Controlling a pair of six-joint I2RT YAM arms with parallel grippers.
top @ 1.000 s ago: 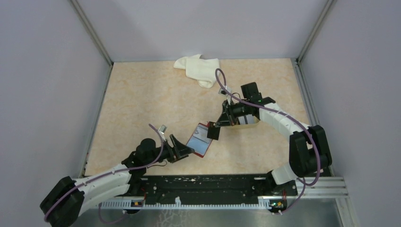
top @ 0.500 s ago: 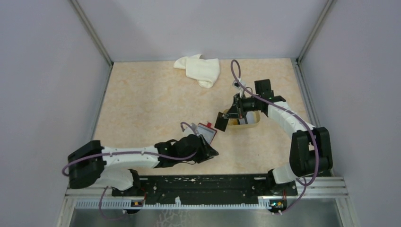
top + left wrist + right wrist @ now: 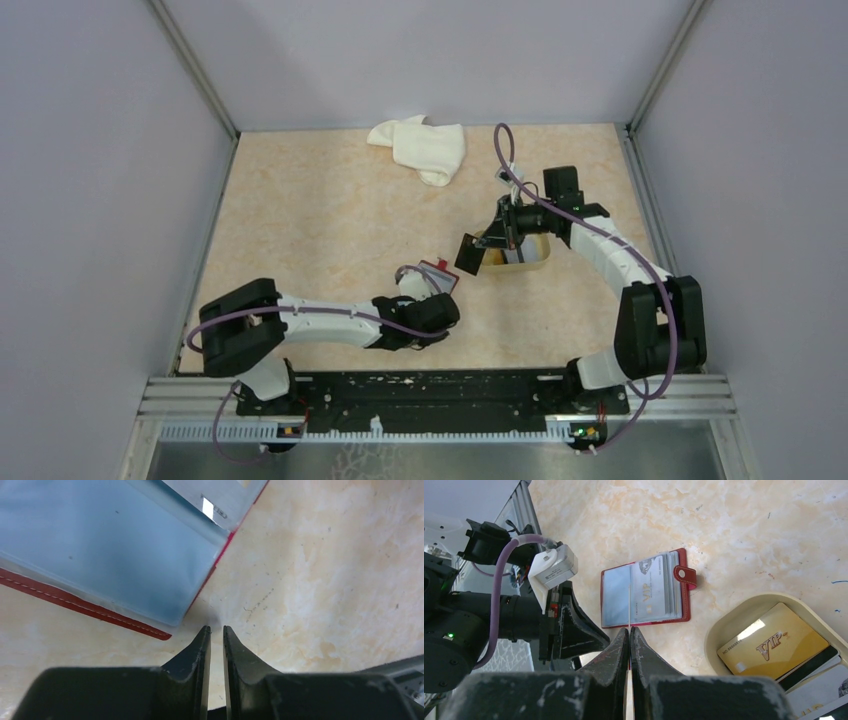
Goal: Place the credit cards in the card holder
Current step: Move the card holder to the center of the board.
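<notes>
The card holder (image 3: 432,276) lies open on the table, dark red with a snap tab and clear bluish sleeves (image 3: 100,545); a VIP card shows in its right half (image 3: 644,590). My left gripper (image 3: 443,300) hovers low just off the holder's near corner. Its jaws (image 3: 216,628) stand a narrow slit apart with nothing between them. My right gripper (image 3: 478,250) is above and to the right of the holder, shut on a dark credit card (image 3: 467,256). That card shows edge-on as a thin line (image 3: 629,605) rising from the fingertips (image 3: 629,629).
A beige tray (image 3: 540,262) sits right of the holder, under my right arm; its rim (image 3: 724,625) encloses a gold VIP card (image 3: 774,642) and darker cards. A white cloth (image 3: 425,147) lies at the back. Walls enclose three sides.
My left arm has swung right and reached down to the holder's near corner, its jaws narrowing from wide to a slit. My right gripper shifted the card slightly toward the tray.
</notes>
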